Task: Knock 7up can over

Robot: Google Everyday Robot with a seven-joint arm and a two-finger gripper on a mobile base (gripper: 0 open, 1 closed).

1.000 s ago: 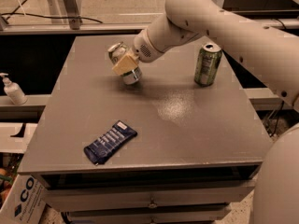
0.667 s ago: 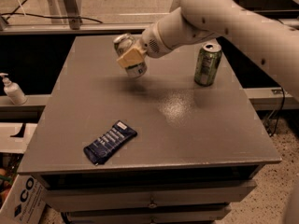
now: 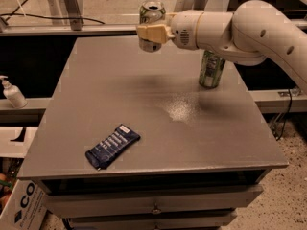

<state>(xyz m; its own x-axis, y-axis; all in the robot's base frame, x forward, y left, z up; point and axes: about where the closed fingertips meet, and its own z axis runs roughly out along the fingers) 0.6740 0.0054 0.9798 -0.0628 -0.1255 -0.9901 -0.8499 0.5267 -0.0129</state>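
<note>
The 7up can (image 3: 152,13) is whitish-silver with green marks and an open silver top. It is held upright in the air above the far middle of the grey table (image 3: 144,109). My gripper (image 3: 149,33) reaches in from the right, and its beige fingers (image 3: 154,32) are shut across the can's middle. The can's lower body is partly hidden behind the fingers. It does not touch the table.
A darker green can (image 3: 211,70) stands at the table's right side, its top hidden behind my arm (image 3: 249,28). A dark blue snack packet (image 3: 112,146) lies near the front left. A soap dispenser (image 3: 12,94) stands on a ledge to the left.
The gripper has risen and moved to the right with the can in it. The can went from tilted near the table surface to upright and clear of it.
</note>
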